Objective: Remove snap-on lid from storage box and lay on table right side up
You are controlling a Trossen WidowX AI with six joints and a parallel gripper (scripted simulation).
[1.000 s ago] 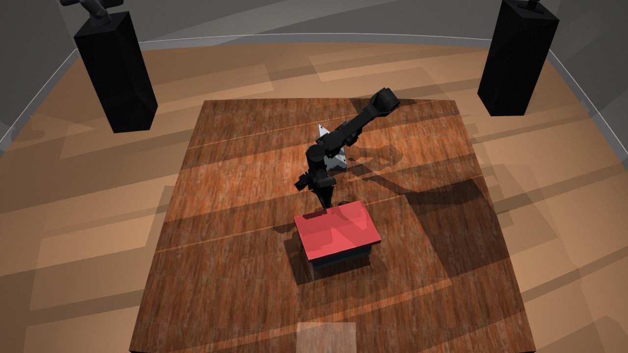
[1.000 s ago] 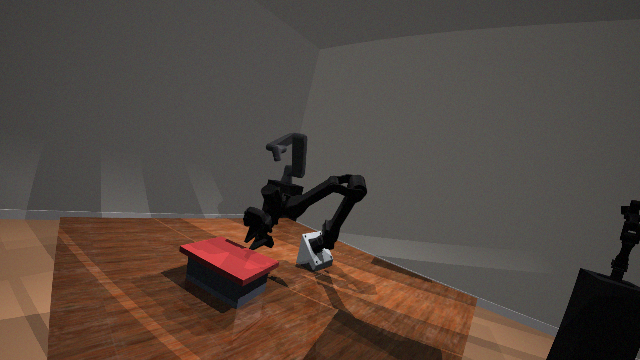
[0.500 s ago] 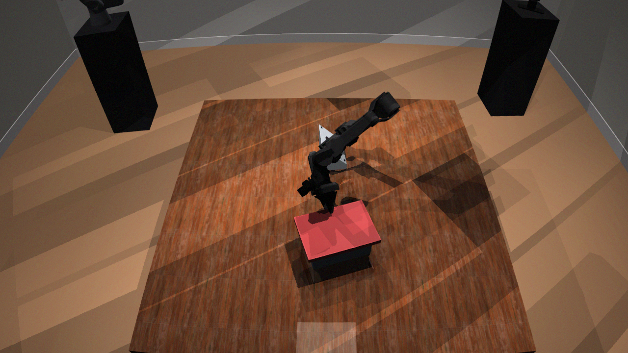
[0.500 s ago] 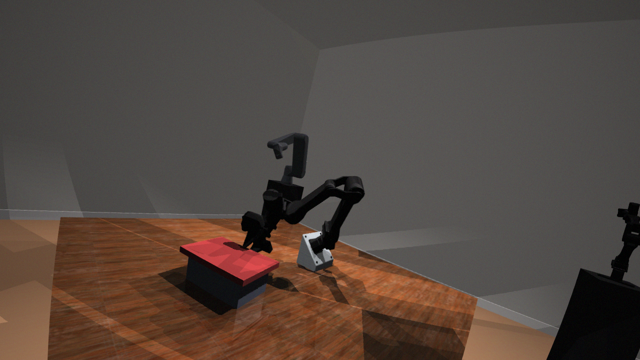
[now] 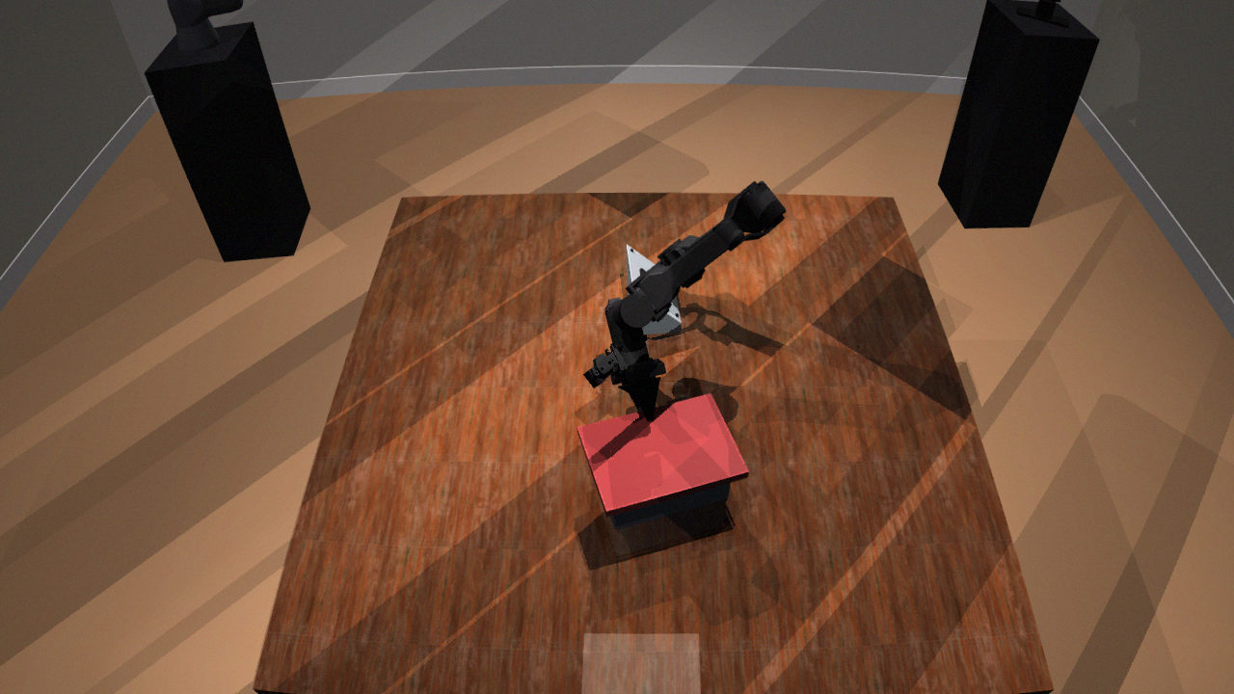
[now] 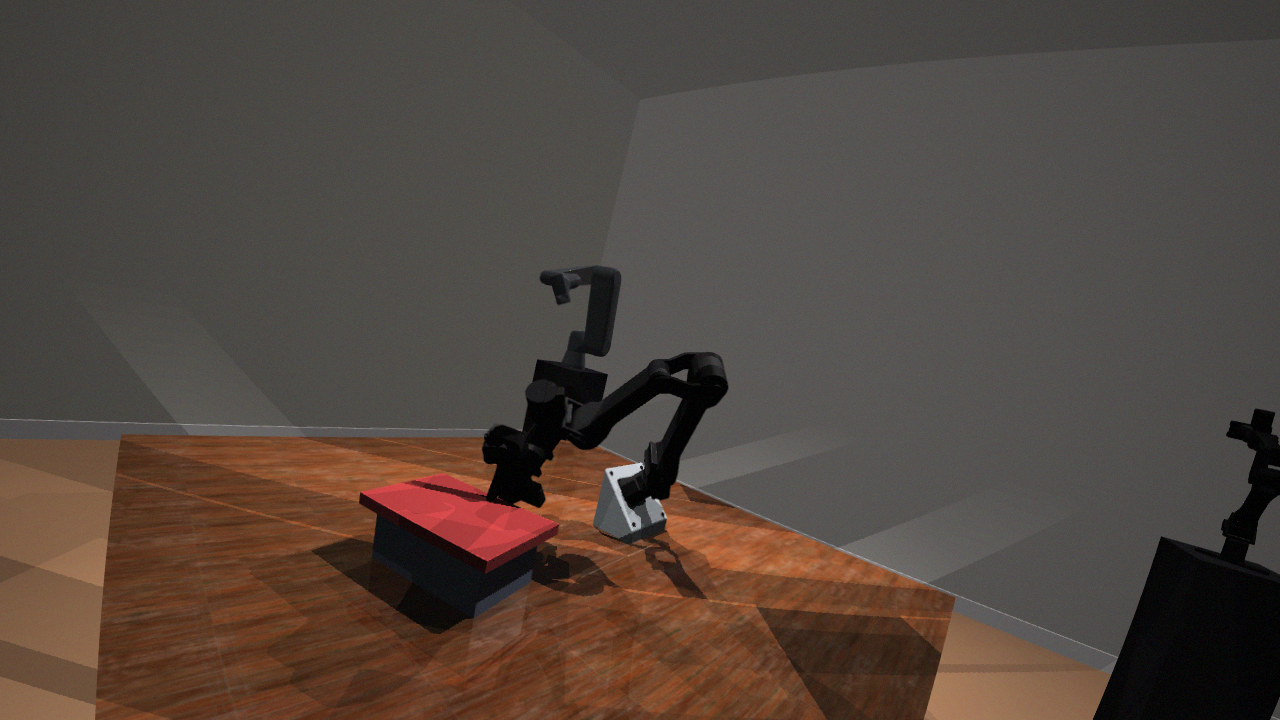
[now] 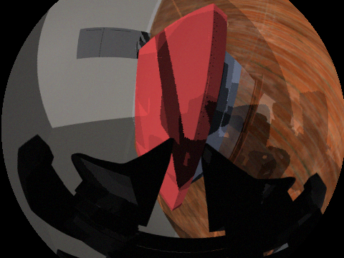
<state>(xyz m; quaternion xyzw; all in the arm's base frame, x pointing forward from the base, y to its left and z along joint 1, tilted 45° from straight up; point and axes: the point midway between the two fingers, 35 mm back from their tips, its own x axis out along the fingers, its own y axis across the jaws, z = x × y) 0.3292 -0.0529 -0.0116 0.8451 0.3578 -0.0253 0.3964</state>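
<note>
The red lid (image 5: pixel 664 457) (image 6: pixel 456 514) (image 7: pixel 186 72) sits flat on the dark blue storage box (image 5: pixel 668 511) (image 6: pixel 438 568) (image 7: pixel 226 93) near the middle of the wooden table (image 5: pixel 431 431) (image 6: pixel 223 626). My gripper (image 5: pixel 647 413) (image 6: pixel 505 497) (image 7: pixel 188 145) points down at the lid's back edge, on the side toward the arm's base. In the wrist view one finger lies over the lid's top and the other against its rim, with the edge not yet pinched between them. The box stands level on the table.
The arm's grey base mount (image 5: pixel 638 263) (image 6: pixel 622 514) stands on the table just behind the box. Two black pillars (image 5: pixel 228 138) (image 5: pixel 1018 112) stand on the floor beyond the table's back corners. A pale patch (image 5: pixel 640 660) marks the front edge.
</note>
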